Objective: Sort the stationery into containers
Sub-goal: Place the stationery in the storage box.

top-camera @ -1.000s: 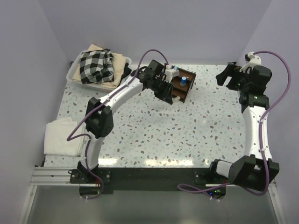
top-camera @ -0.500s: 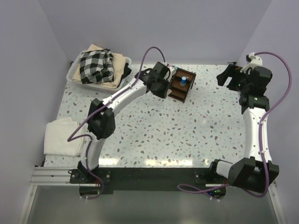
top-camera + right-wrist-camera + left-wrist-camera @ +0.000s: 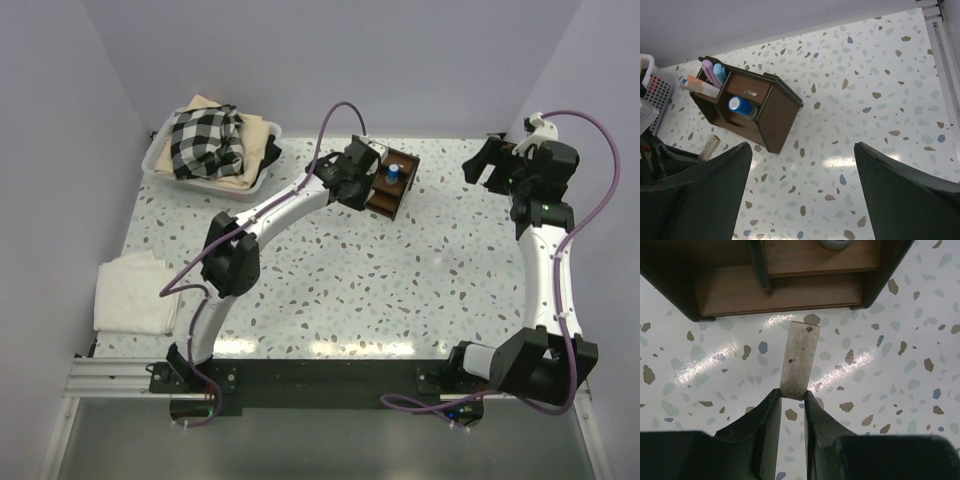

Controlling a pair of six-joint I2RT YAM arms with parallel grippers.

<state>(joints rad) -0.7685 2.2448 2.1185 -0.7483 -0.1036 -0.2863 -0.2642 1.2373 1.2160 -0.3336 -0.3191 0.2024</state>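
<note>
A beige eraser stub [image 3: 800, 357] is pinched at its near end by my left gripper [image 3: 791, 394], which is shut on it and holds it a little above the table. Just past its tip stands the dark brown organizer [image 3: 780, 290], low front compartment towards me. In the top view the left gripper [image 3: 362, 180] is against the organizer's [image 3: 398, 185] left side. Pink, light blue and white-orange pens [image 3: 710, 77] stand in a back compartment. A blue-capped cylinder [image 3: 742, 107] sits in the middle one. My right gripper [image 3: 802, 145] hangs open over bare table to the organizer's right.
A white tub of checked cloth [image 3: 215, 145] stands at the back left, close behind my left forearm. A folded white cloth [image 3: 135, 292] lies at the left edge. The right table rail [image 3: 940, 35] runs beside my right gripper.
My left arm's elbow has swung right and its wrist has turned, keeping the gripper by the organizer's left side. The right arm has not moved.
</note>
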